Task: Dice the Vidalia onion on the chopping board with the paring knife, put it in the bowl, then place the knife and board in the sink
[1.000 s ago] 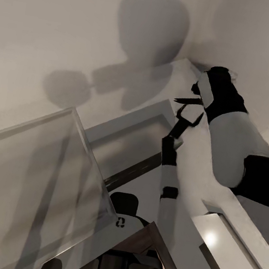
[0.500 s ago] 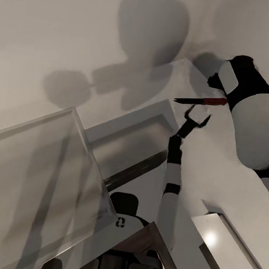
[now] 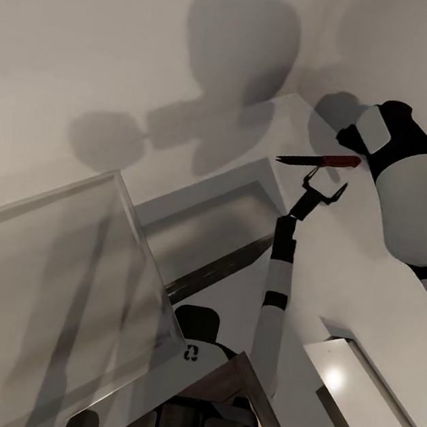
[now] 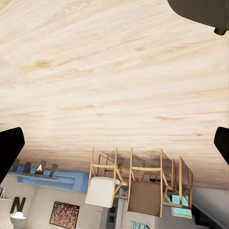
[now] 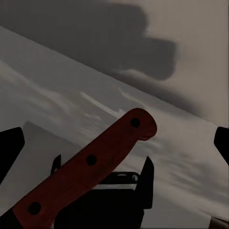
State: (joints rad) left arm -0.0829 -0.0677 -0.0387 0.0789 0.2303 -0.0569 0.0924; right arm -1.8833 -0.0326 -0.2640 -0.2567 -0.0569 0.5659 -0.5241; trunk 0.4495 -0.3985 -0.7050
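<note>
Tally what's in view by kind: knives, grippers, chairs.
paring knife: 1
grippers: 2 (left gripper, right gripper)
wooden chairs: 3 ()
Total: 6

Showed a slim white reflection of the right arm, banded in black, ending in a thin black forked gripper. Had a bulky right arm of rounded white shells, black joints and a pale wrist panel.
</note>
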